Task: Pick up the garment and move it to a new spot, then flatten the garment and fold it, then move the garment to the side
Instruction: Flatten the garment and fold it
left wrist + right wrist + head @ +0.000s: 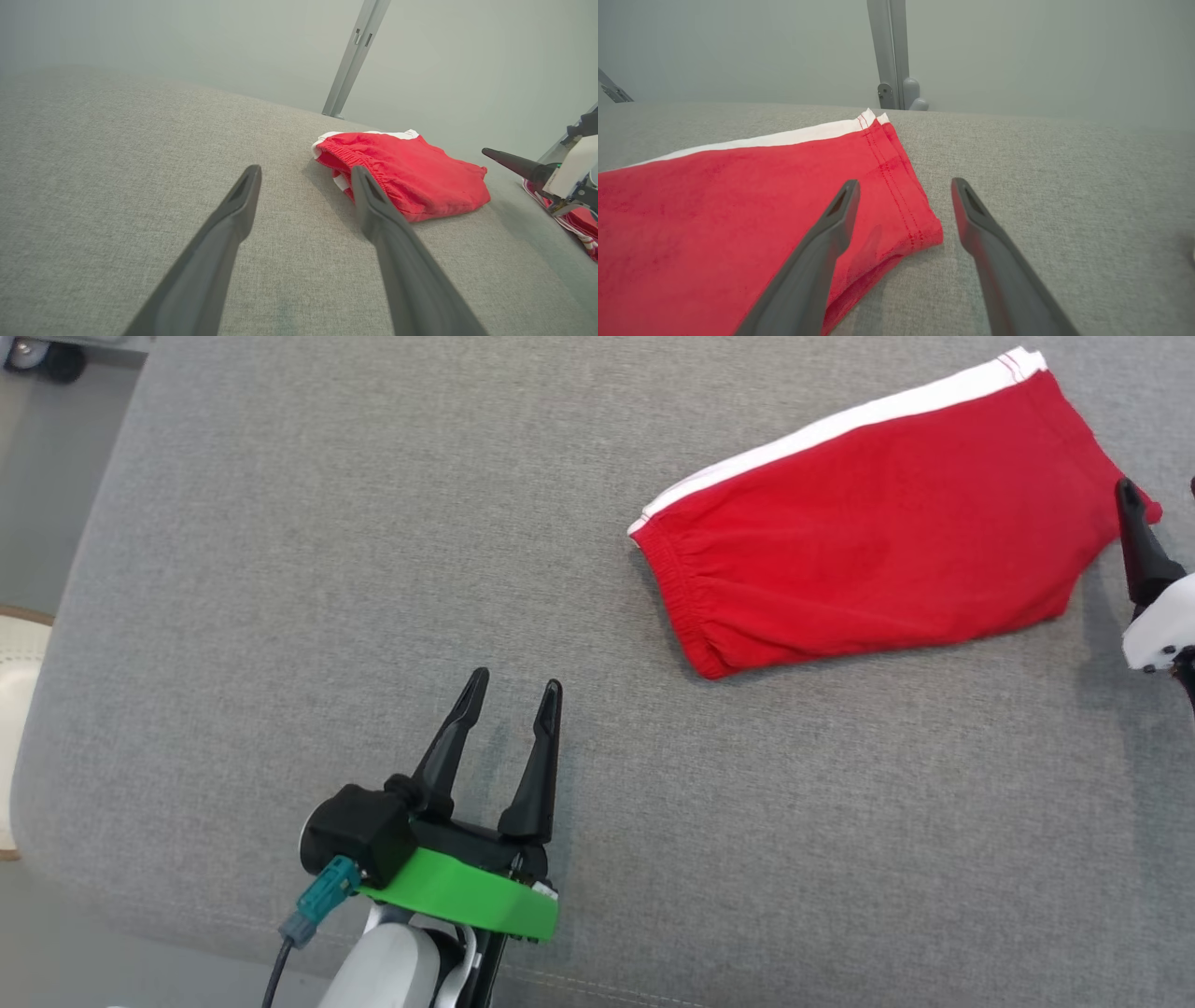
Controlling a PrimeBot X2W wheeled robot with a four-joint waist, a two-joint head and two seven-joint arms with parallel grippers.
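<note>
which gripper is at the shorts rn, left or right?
The right gripper: its open fingers straddle the hem corner of the red shorts. The left gripper, also open, sits over bare grey upholstery, well clear of them.

Soft matt red cloth shorts point(878, 541), rough woven grey upholstery point(280, 569), matt black plastic left hand point(517, 680)

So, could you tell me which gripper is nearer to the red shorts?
Right. The right gripper is poised open over the shorts' hem corner; the left gripper sits apart, off their waistband end.
</note>
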